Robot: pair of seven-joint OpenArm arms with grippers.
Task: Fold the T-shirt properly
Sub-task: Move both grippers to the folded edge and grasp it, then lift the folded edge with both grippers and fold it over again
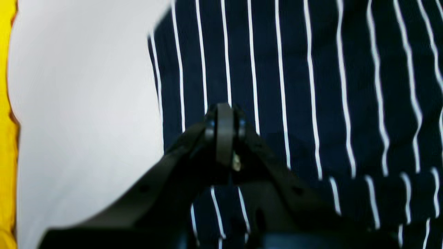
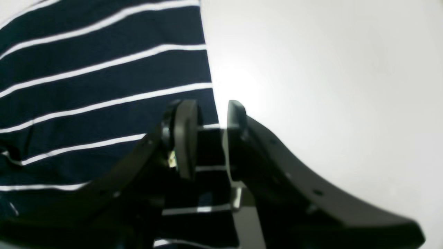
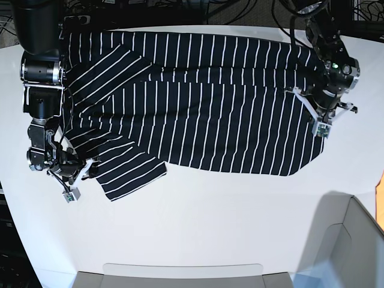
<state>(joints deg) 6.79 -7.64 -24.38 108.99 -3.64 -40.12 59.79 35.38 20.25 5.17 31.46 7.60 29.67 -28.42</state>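
A soft navy T-shirt point(image 3: 198, 102) with thin white stripes lies spread and faintly rippled across a smooth white table point(image 3: 198, 228). The left gripper point(image 1: 225, 133) sits pinched together above the cloth near its edge, holding nothing visible. The right gripper point(image 2: 211, 138) straddles a sleeve edge, jaws parted.

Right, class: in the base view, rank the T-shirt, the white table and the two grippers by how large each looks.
1. The white table: largest, filling most of the view.
2. The T-shirt: spread across the table's upper half.
3. The left gripper and right gripper: both small and too alike to rank.
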